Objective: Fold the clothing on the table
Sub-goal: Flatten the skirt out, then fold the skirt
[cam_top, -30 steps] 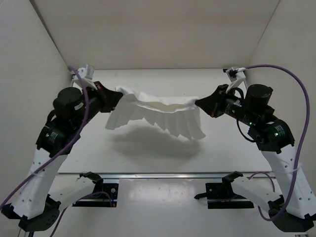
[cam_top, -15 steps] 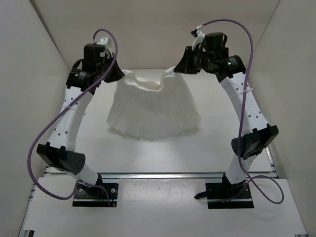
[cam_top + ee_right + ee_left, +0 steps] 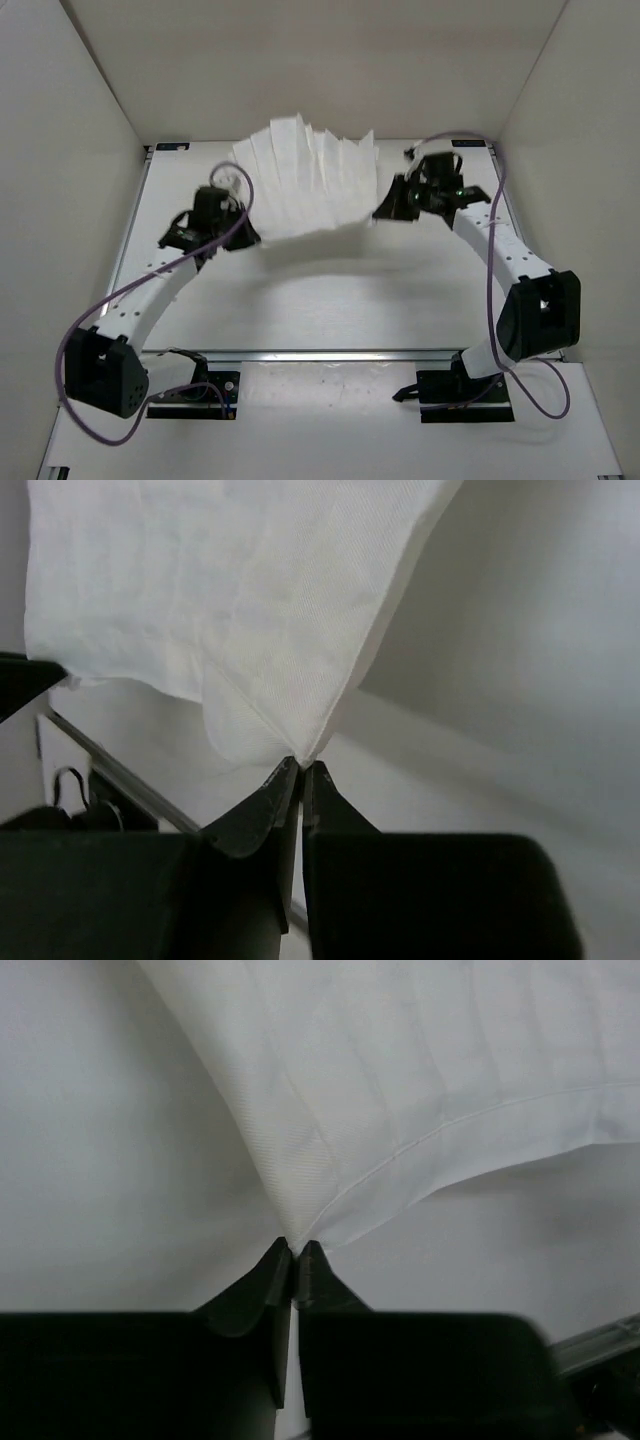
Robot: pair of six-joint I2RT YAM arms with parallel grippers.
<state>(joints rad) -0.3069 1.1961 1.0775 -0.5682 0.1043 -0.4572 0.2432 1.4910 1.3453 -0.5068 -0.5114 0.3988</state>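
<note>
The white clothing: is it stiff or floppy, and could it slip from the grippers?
Probably floppy: the clothing sags along its edge between the left gripper and right gripper, yet its pleats seem to keep some shape. Likely light, since two corner pinches carry it. It may slip; each grip holds only a tip.

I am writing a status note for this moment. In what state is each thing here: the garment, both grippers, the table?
clothing: unfolded, fanned out, near edge lifted by its two corners.
left gripper: shut on one corner of the clothing.
right gripper: shut on the other corner.
table: carries the clothing's shadow below the lifted edge.
</note>
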